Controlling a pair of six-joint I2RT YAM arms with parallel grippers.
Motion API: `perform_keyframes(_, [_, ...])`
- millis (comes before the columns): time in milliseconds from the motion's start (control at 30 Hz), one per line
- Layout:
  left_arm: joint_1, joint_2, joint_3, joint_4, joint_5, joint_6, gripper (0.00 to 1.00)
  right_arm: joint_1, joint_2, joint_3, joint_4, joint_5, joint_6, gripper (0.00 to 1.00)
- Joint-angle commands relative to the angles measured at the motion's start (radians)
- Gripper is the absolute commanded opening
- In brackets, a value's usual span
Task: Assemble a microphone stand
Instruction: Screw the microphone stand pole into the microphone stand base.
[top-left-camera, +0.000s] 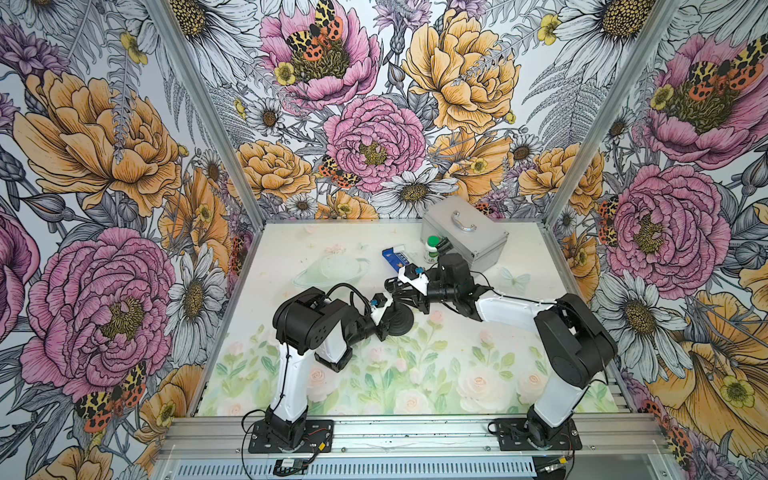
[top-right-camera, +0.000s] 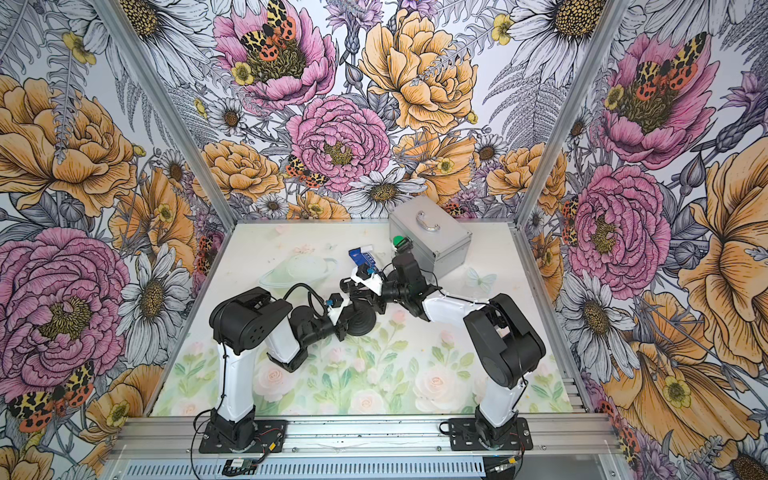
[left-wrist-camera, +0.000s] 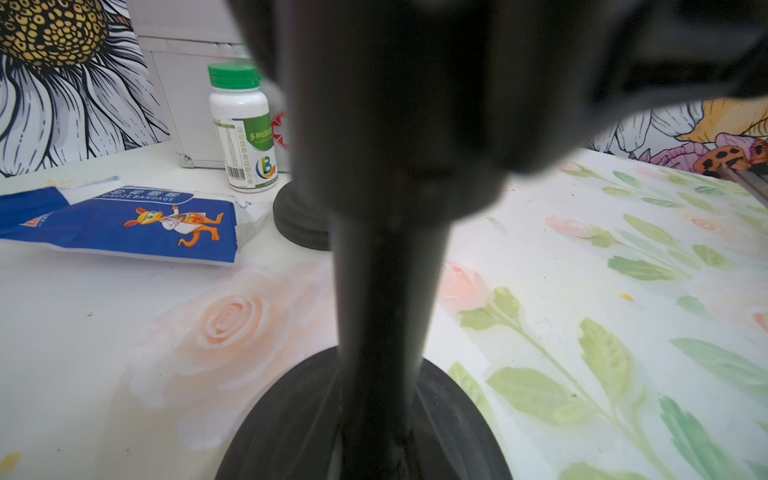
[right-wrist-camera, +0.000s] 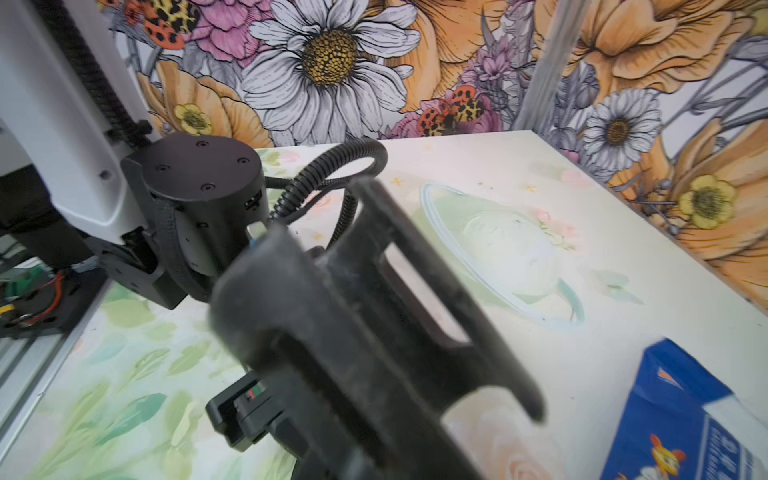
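**Grippers clenched on clip and post**

Stand base (top-left-camera: 402, 322), a matte black disc with concentric ridges, sits flat near the middle of the table (top-left-camera: 415, 382), on a glossy sheet printed with pale roses and leaves. From where I stand, its smooth round post (left-wrist-camera: 386, 291) rises out of the disc. The left gripper (top-left-camera: 387, 326) is clamped on that post, just beside the disc. Close behind it, the right gripper (top-left-camera: 400, 287) is closed tight on the microphone clip (right-wrist-camera: 374, 332), a dusty black U-shaped cradle with long slots cut through its walls. The clip is held off the table, near the top of the post; whether the two touch I cannot tell. Farther back lie a crinkled blue bandage packet (left-wrist-camera: 124, 224), a white plastic bottle (left-wrist-camera: 243, 129) with a ribbed green cap, and a brushed silver metal case (top-left-camera: 465, 235) with a curved handle.
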Motion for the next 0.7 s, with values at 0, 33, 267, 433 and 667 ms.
perform_keyframes(0, [-0.012, 0.028, -0.006, -0.032, 0.048, -0.029, 0.20, 0.149, 0.014, -0.208, 0.387, 0.895, 0.238, 0.00])
perform_keyframes(33, [-0.011, 0.028, -0.007, -0.033, 0.048, -0.030, 0.20, 0.216, 0.035, -0.242, 0.470, 1.085, 0.248, 0.00])
perform_keyframes(267, [-0.012, 0.027, -0.006, -0.033, 0.059, -0.037, 0.19, 0.288, 0.104, -0.238, 0.540, 1.036, 0.247, 0.00])
perform_keyframes(433, [-0.011, 0.024, -0.008, -0.033, 0.054, -0.038, 0.20, 0.130, 0.000, -0.249, 0.409, 0.486, 0.151, 0.45])
perform_keyframes(667, [-0.012, 0.023, -0.008, -0.033, 0.055, -0.037, 0.19, -0.031, -0.029, -0.126, 0.054, -0.065, -0.073, 0.58])
